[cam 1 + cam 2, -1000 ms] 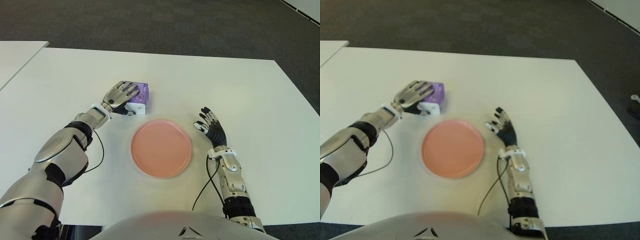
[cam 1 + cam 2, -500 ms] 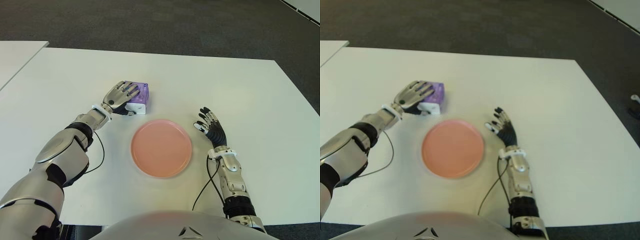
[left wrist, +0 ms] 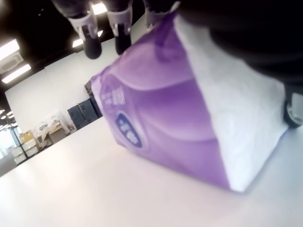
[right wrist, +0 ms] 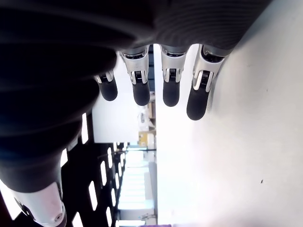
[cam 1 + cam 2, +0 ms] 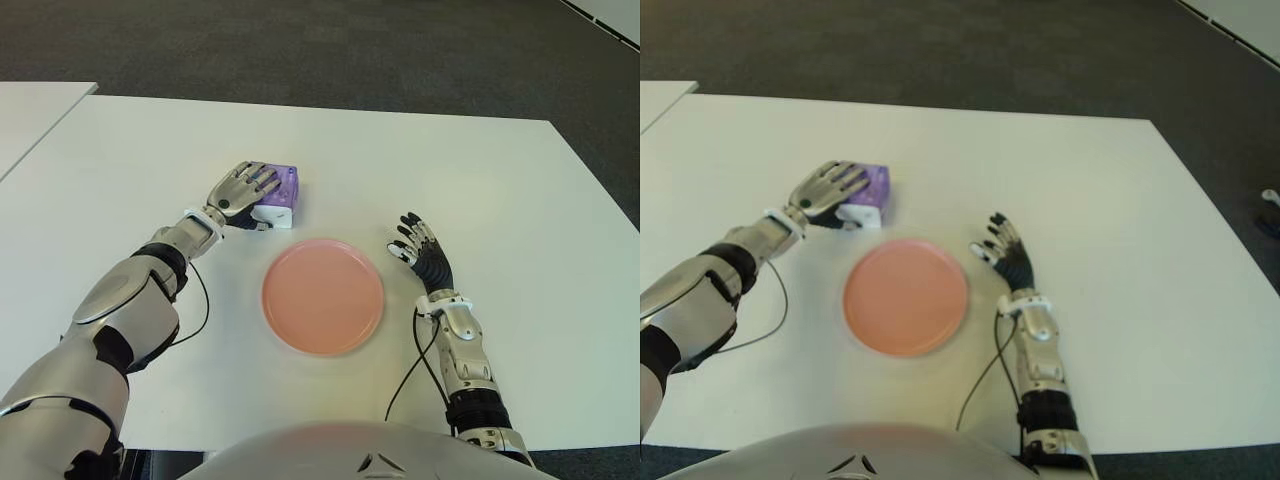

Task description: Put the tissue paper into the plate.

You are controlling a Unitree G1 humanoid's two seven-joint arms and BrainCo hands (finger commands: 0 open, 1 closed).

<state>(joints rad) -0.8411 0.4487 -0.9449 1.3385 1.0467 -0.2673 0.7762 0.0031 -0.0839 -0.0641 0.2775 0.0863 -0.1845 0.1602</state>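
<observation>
- On the white worktop [image 5: 480,180], seen from the left eye, a purple and white tissue paper pack [image 5: 279,196] sits just beyond the far-left rim of the pink plate [image 5: 322,296], apart from it and not inside it
- From the same eye view, the left robot hand [image 5: 240,191] lies over the pack from its left side, fingers draped across the top and the thumb against the near white face, not yet closed around it
- From the right eye view, the right robot hand [image 5: 1003,251] shows just to the right of the plate, palm facing left, its fingers spread and pointing away from the body, holding nothing; a black cable [image 5: 985,380] runs along the worktop beside its forearm
- Through the left wrist view, the tissue paper pack [image 3: 180,113] fills the frame, its lower edge on the worktop, with fingertips [image 3: 90,42] hooked over its top edge and dark parts of the hand pressed on the white end face
- Through the right wrist view, four fingers [image 4: 170,90] hang straight and apart above the bare worktop, with nothing between them
</observation>
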